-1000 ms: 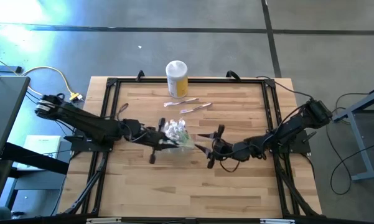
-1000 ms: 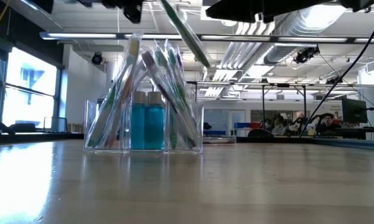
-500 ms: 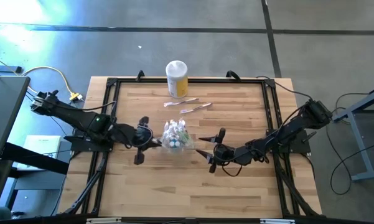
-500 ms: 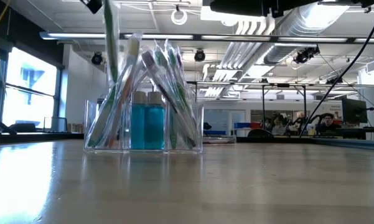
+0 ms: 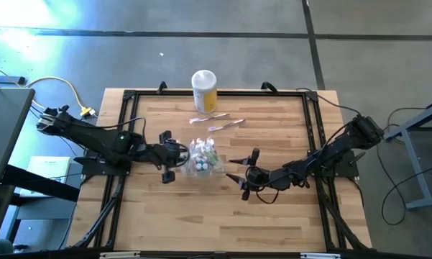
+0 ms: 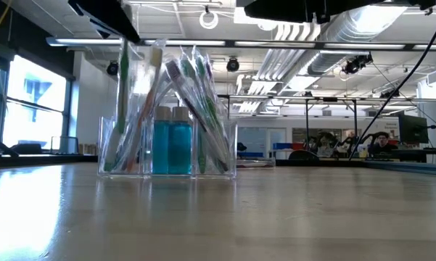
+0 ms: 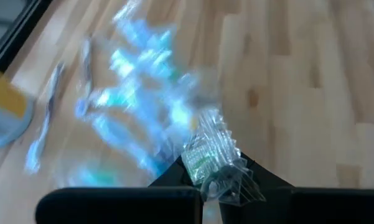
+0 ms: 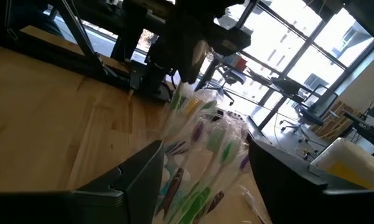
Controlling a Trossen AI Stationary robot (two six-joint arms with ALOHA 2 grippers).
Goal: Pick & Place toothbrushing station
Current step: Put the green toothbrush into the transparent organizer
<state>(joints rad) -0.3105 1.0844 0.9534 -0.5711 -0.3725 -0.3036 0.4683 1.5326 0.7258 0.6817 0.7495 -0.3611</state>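
The toothbrushing station (image 5: 203, 157), a clear container with several toothbrushes and two blue bottles (image 6: 171, 148), stands on its flat base mid-table. My left gripper (image 5: 177, 156) is just to its left, shut on a green toothbrush (image 6: 123, 94) in a clear wrapper (image 7: 213, 155). In the low view this toothbrush stands upright at the station's left end, its lower part behind the clear wall. To the station's right, my right gripper (image 5: 232, 169) is open and level, and its two fingers (image 8: 140, 180) frame the station (image 8: 199, 130) without touching it. My left gripper pinches the wrapped toothbrush near its upper end (image 6: 123, 45) between its two fingers. The fingers come slanting down from the table's left side. The toothbrush hangs upright below them, its lower part down at the station's left end; whether it rests on anything, I cannot tell.
A yellow jar with a white lid (image 5: 204, 90) stands at the table's far edge. Two wrapped toothbrushes (image 5: 208, 119) (image 5: 226, 125) lie between the jar and the station. A black frame (image 5: 126, 115) runs around the tabletop. Bare wood lies toward the near edge.
My left gripper has pulled back from above the station toward the table's left and tipped its wrist. The toothbrush it holds has swung from slanting over the station to upright and has come down at the station's left end.
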